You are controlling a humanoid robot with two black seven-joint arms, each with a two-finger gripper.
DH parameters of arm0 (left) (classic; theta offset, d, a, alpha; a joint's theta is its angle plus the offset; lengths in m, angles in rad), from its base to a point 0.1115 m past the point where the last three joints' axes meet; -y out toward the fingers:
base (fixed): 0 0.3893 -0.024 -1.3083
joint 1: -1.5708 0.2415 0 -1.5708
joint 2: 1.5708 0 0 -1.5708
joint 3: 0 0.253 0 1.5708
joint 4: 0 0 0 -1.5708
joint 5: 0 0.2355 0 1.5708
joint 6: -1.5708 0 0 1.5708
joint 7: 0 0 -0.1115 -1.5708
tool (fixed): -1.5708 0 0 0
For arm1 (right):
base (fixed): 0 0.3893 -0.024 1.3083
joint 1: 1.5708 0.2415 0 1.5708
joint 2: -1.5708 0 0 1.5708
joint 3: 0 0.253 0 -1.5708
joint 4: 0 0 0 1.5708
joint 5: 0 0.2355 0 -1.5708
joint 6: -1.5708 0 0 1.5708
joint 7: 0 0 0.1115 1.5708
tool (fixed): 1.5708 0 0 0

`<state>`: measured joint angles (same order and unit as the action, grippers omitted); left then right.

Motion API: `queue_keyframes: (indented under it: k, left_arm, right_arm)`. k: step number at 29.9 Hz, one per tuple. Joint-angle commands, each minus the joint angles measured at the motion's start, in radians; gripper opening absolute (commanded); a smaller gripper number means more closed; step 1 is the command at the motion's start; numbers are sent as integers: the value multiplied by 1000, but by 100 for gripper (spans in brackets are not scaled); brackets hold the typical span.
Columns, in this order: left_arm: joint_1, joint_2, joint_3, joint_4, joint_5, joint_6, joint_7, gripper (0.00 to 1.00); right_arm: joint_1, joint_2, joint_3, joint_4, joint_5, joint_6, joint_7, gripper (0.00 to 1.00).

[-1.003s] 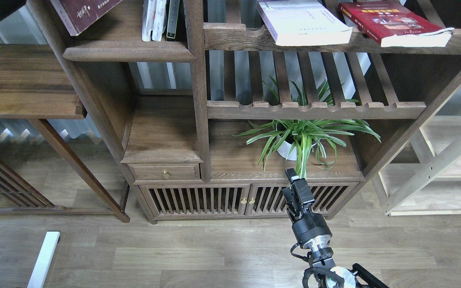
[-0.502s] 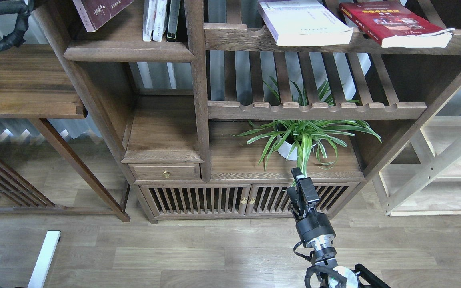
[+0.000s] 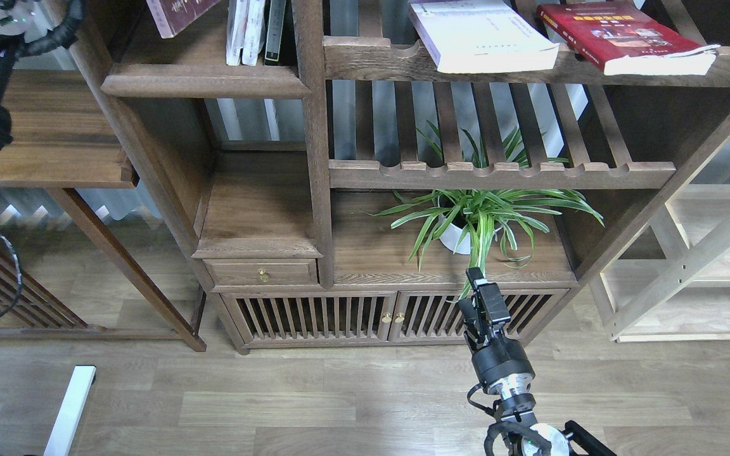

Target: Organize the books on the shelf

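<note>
Not much legible text here, honestly. The maroon book at the top left has big white Chinese characters on its cover, but it's cut off by the frame edge and I can't make out which ones. The white book has a thin line of tiny dark print across its cover, too small to read. The red book has a yellow title band with small characters, also unreadable. No brands, numbers or signs readable anywhere else.
</note>
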<state>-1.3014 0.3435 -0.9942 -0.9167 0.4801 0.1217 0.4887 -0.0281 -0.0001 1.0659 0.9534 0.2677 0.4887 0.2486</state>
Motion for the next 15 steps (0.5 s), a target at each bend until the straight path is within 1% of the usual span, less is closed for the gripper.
queue_keyframes:
  k: [1, 4, 11, 15]
  left_arm:
    - [-33, -38, 9, 68, 0, 0, 0, 1]
    - [-53, -76, 14, 117, -1, 0, 0, 1]
    - [-52, -100, 31, 137, -1, -2, 0, 1]
    - [-53, -100, 35, 142, -1, -22, 0, 1]
  right_arm:
    - [-12, 0, 3, 1, -1, 0, 0, 99]
    - [-12, 0, 3, 1, 1, 0, 0, 99]
    - [-23, 0, 3, 2, 2, 0, 0, 99]
    - [-32, 0, 3, 2, 2, 0, 0, 99]
